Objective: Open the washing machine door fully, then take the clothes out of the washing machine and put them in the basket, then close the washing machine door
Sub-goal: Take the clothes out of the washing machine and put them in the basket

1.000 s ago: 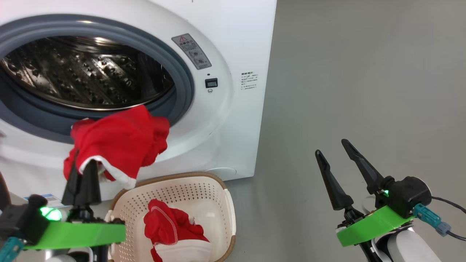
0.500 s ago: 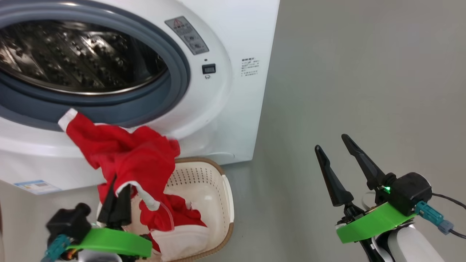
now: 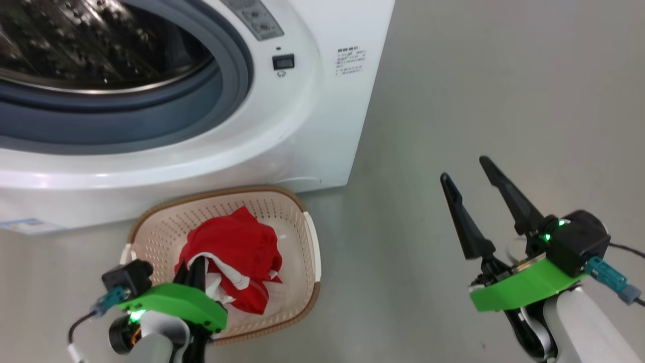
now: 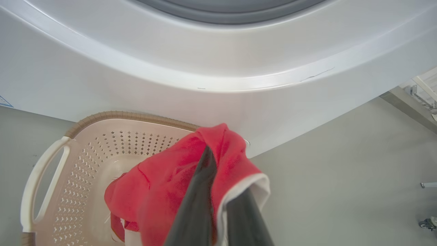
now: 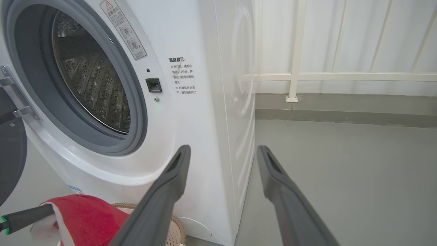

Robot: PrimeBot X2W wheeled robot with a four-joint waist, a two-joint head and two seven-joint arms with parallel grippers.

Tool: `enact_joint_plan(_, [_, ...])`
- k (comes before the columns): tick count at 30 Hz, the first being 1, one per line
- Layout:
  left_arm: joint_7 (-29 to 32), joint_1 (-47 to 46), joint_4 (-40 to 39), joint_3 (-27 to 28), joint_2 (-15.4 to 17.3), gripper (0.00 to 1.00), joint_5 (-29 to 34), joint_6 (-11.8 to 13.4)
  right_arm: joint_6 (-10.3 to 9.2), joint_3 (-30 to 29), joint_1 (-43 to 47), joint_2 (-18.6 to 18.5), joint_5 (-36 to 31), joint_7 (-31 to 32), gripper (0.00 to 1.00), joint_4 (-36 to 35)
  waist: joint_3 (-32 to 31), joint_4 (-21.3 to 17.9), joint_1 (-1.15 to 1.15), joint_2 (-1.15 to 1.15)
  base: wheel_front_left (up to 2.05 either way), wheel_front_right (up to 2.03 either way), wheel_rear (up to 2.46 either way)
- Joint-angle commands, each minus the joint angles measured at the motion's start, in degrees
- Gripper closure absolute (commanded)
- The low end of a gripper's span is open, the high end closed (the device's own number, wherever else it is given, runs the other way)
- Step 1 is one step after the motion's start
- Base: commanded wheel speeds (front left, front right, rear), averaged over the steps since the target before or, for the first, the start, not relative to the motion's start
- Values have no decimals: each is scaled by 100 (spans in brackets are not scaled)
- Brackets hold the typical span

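The cream basket (image 3: 151, 237) with a brown rim stands on the floor against the washing machine (image 3: 302, 126). My left gripper (image 3: 195, 264) reaches over it from the near side, shut on a fold of the red clothes (image 3: 237, 247). That bundle hangs over the basket with its white bands showing. In the left wrist view my gripper (image 4: 218, 191) pinches the red clothes (image 4: 164, 191) over the basket (image 4: 44, 171). The grey gasket and steel drum (image 3: 75, 45) stand uncovered. The washing machine door (image 5: 10, 157) is swung open at the left. My right gripper (image 3: 463, 168) hangs open over the floor.
Bare grey floor (image 3: 478, 91) spreads to the right of the machine. A white railing (image 5: 297, 75) and a low kerb run along the back wall. The machine's white side panel (image 5: 239, 102) stands just left of my right gripper (image 5: 222, 147).
The head camera has tilted down. My left gripper has carried the red garment from the drum's lip down over the basket. The right gripper has stayed open and nearly still.
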Motion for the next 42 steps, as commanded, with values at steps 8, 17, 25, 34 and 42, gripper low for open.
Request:
enact_joint_plan(8, [61, -945, 1480, -498, 70, 100, -622, 73, 28, 166, -360, -87, 38, -36, 0, -200, 616, -14, 0, 0, 0, 0, 0])
enact_joint_plan(17, [511, -1645, 2691, -1032, 70, 100, -1240, 158, 28, 211, -477, -107, 86, -36, 0, -231, 921, -210, 0, 0, 0, 0, 0])
enact_joint_plan(25, [600, -1910, 3139, -1345, 70, 100, -1334, 98, 28, 277, -531, -31, 115, -36, 0, -204, 1055, -334, 0, 0, 0, 0, 0])
enact_joint_plan(34, [192, -1909, 3232, -1635, 70, 0, -1299, -66, 28, 253, -487, 6, 118, -36, 0, -48, 841, -214, 0, 0, 0, 0, 0])
enact_joint_plan(42, [-214, -1806, 3123, -1901, 70, 0, -1027, -141, 28, 236, -441, 15, 89, -36, 0, 8, 419, -82, 0, 0, 0, 0, 0])
